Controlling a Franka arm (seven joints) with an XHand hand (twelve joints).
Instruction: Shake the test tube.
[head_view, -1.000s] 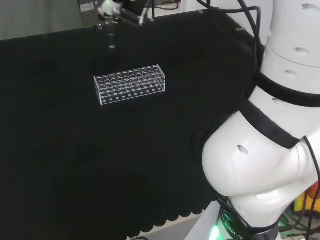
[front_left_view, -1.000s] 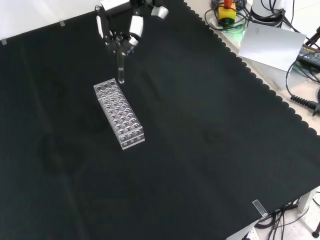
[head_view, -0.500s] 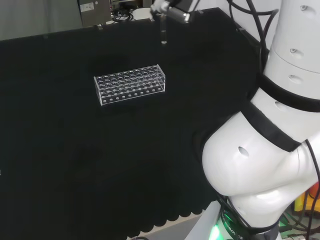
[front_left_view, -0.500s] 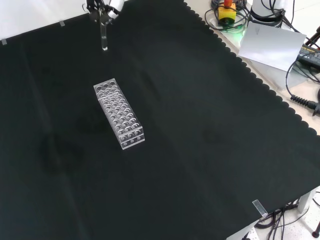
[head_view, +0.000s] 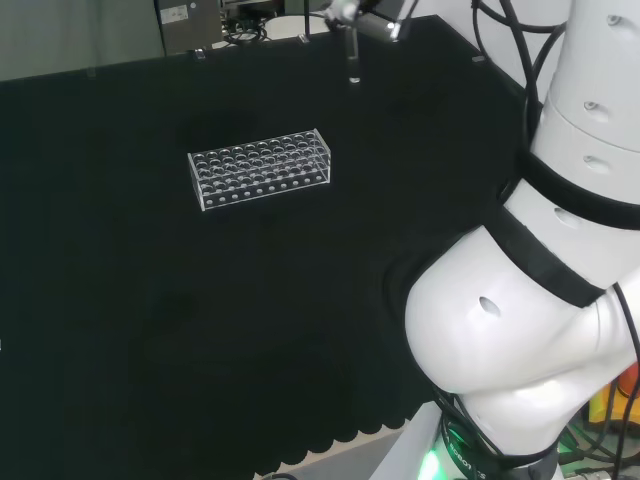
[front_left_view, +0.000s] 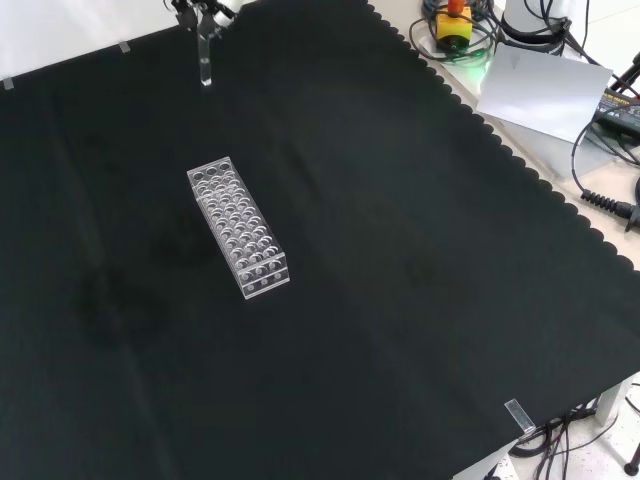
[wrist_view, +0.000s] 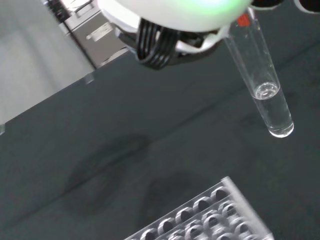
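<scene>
A clear test tube (head_view: 352, 60) hangs upright high over the black cloth, held by its top in the hand (head_view: 366, 12) at the head view's upper edge. In the front view the test tube (front_left_view: 205, 60) hangs from the hand (front_left_view: 208, 8) at the top, beyond the rack's far end. The wrist view shows the test tube (wrist_view: 260, 80) with a little clear liquid in its rounded bottom, below the hand (wrist_view: 170, 15). The clear plastic rack (head_view: 260, 168) with many holes lies on the cloth, apart from the tube, as the rack (front_left_view: 238, 228) and the rack (wrist_view: 210, 220).
The arm's white links (head_view: 560, 250) stand at the head view's right. Beyond the cloth's scalloped edge (front_left_view: 470, 105) lie a yellow and red button box (front_left_view: 455, 22), a white sheet (front_left_view: 545, 88) and cables. A small clear piece (front_left_view: 518, 413) sits at the cloth's near corner.
The hand has carried the tube away from the rack: to the right in the head view and up towards the top edge in the front view. The rack has not moved.
</scene>
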